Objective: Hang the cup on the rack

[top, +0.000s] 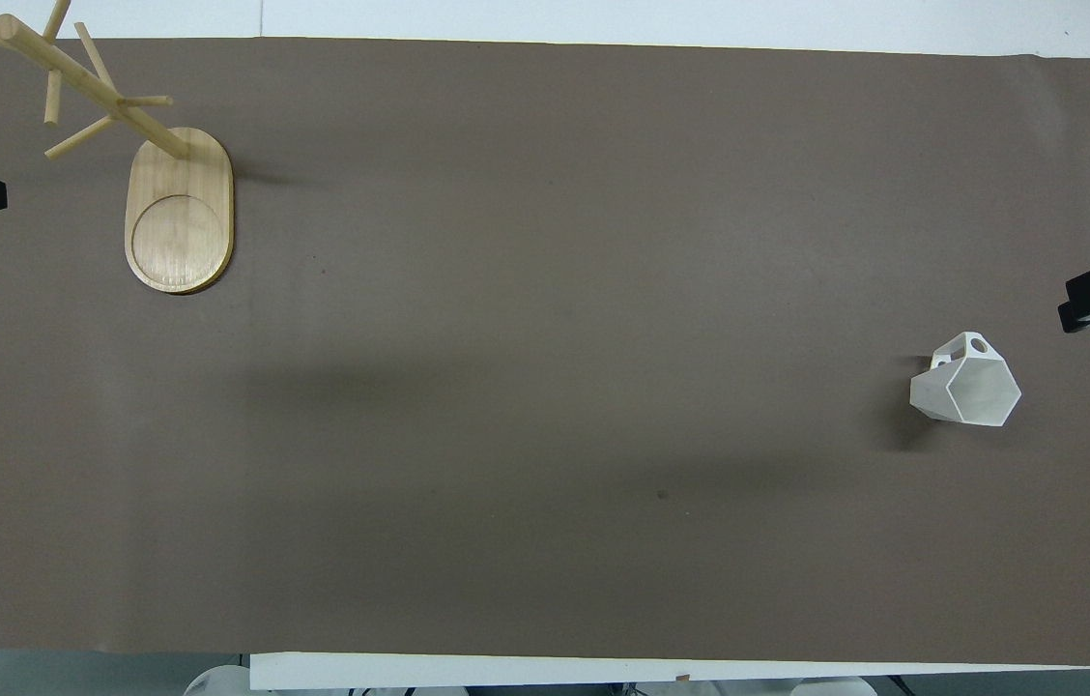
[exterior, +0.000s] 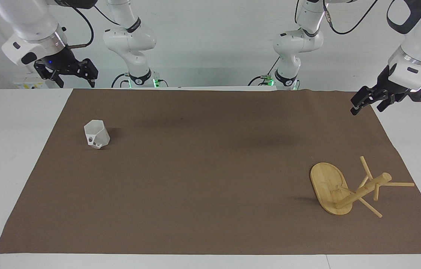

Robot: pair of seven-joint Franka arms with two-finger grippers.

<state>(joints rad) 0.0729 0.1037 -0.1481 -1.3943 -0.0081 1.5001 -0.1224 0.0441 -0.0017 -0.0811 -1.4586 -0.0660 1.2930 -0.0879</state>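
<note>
Standing upright on the brown mat [exterior: 210, 224] toward the right arm's end, the small white faceted plastic cup [exterior: 96, 133] shows its looped handle, free for grasping. Well apart, toward the left arm's end, stands the light bamboo mug-tree rack [exterior: 339, 190]. Right gripper [exterior: 74, 76] and left gripper [exterior: 370, 101] hang raised, fingers spread, empty, waiting.

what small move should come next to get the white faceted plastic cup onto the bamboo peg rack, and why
Probably bring the right gripper down over the white faceted plastic cup: it stands free at that arm's end, while the bamboo peg rack stands at the left gripper's end.
</note>
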